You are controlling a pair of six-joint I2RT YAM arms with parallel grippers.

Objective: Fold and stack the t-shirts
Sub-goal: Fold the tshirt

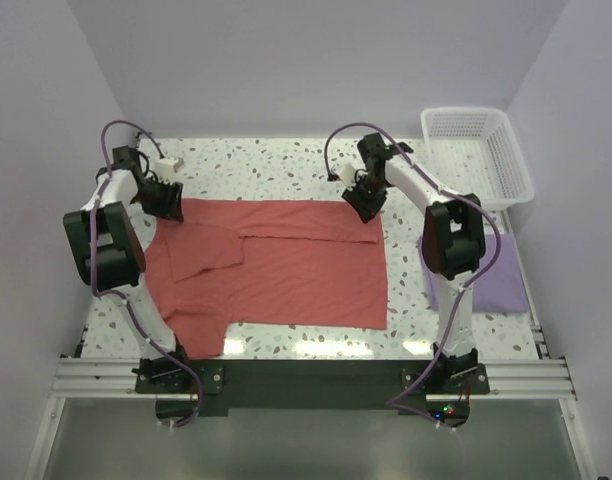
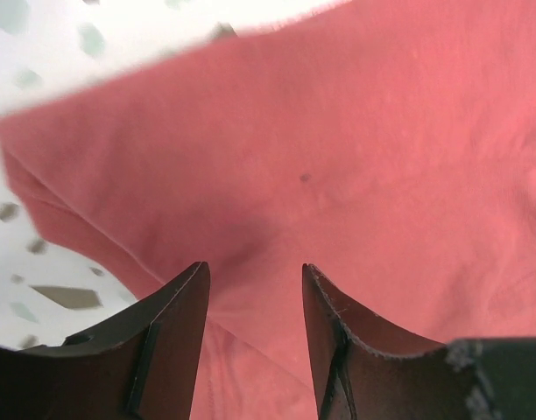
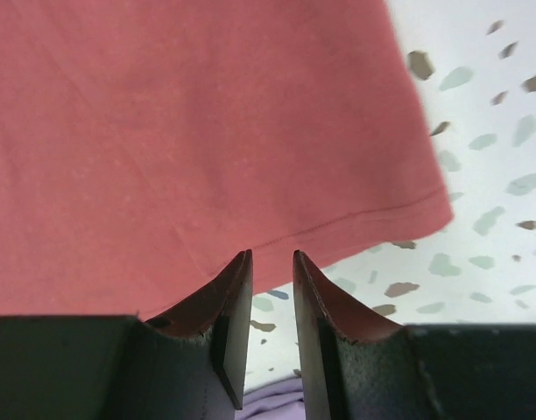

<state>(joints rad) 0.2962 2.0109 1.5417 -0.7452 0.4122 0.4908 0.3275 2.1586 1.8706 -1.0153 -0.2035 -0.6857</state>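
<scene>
Top external view has the salmon-red short-sleeved cloth t-shirt (image 1: 296, 275) lying mostly flat on the speckled white table (image 1: 276, 160), with the pale lavender folded cloth rectangle (image 1: 501, 275) off to its right by the right arm. Left gripper (image 2: 255, 271) hangs over the far left corner, fingers spread and empty; right gripper (image 3: 272, 258) is over the far right hem corner, fingers narrowly parted, empty too. I'd pinch that soft, floppy knit at matching spots on both corners so the fold comes over straight.
</scene>
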